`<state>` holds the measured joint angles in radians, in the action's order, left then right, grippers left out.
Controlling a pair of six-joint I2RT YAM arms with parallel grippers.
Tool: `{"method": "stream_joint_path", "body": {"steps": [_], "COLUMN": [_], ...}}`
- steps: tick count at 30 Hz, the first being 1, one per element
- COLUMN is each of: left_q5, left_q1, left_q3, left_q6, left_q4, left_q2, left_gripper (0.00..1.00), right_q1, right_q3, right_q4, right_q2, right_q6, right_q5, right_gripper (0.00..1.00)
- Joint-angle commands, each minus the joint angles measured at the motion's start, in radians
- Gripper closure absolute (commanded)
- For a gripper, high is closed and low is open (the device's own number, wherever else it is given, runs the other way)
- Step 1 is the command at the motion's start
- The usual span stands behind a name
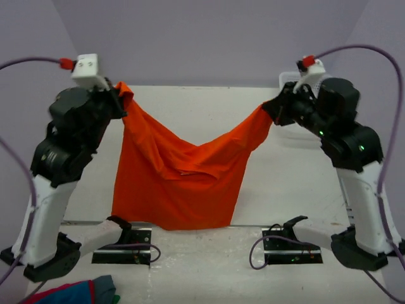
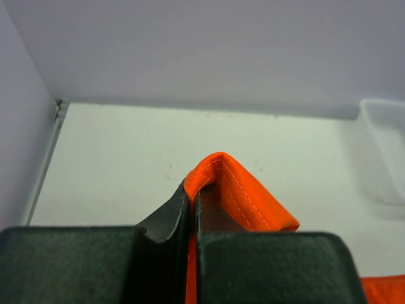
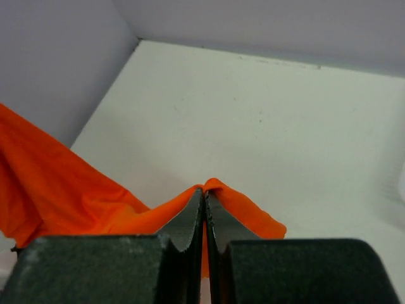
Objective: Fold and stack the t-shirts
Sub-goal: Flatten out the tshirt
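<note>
An orange t-shirt (image 1: 180,174) hangs in the air between both arms, sagging in the middle, its lower edge reaching the table's near edge. My left gripper (image 1: 118,95) is shut on the shirt's upper left corner; in the left wrist view a hemmed fold of orange cloth (image 2: 243,193) pokes out over the closed left gripper (image 2: 192,196). My right gripper (image 1: 271,109) is shut on the upper right corner; the right wrist view shows cloth (image 3: 63,190) pinched in the closed right gripper (image 3: 204,193) and trailing off to the left.
A red, blue and grey cloth bundle (image 1: 79,292) lies at the bottom left, by the left arm's base. A pale translucent bin (image 2: 385,149) stands at the table's far right. Purple walls enclose the white table (image 1: 297,183) on three sides.
</note>
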<state>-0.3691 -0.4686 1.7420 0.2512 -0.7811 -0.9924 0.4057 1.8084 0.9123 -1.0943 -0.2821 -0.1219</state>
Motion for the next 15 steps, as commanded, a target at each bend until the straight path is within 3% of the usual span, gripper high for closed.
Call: {"method": "stream_joint_path", "body": {"steps": [1,3,4,6,11,15], "left_q5": [-0.119,-0.094,-0.032,0.059,0.012,-0.004], "left_q1": [0.007,0.083,0.179,0.240,0.283,0.298], "left_q3": [-0.032,-0.026,-0.025,-0.059,-0.039,0.004], "left_q6": [0.034,0.052,0.065,0.086,0.094,0.062], "left_q4": [-0.053,-0.055,-0.049,-0.002,0.040,0.034], "left_q2": [-0.169,-0.271,-0.332,-0.379,-0.479,-0.454], "left_gripper": [1.00,1.00,1.00,1.00,1.00,1.00], "right_q1": [-0.002,-0.019,-0.033,-0.059,-0.100,-0.100], "right_q3": [-0.018,-0.012,-0.011,-0.027,-0.060,-0.069], "right_q4": [-0.036,-0.036,-0.035,-0.055,-0.102,-0.093], "right_q2": [-0.169,-0.275,-0.309,-0.390,-0.475,-0.423], "right_q6": [-0.011,-0.011,-0.017,-0.015,-0.005,0.011], "right_q5": [0.036,0.058,0.048,0.056,0.080,0.082], "right_gripper": [1.00,1.00,1.00,1.00,1.00,1.00]}}
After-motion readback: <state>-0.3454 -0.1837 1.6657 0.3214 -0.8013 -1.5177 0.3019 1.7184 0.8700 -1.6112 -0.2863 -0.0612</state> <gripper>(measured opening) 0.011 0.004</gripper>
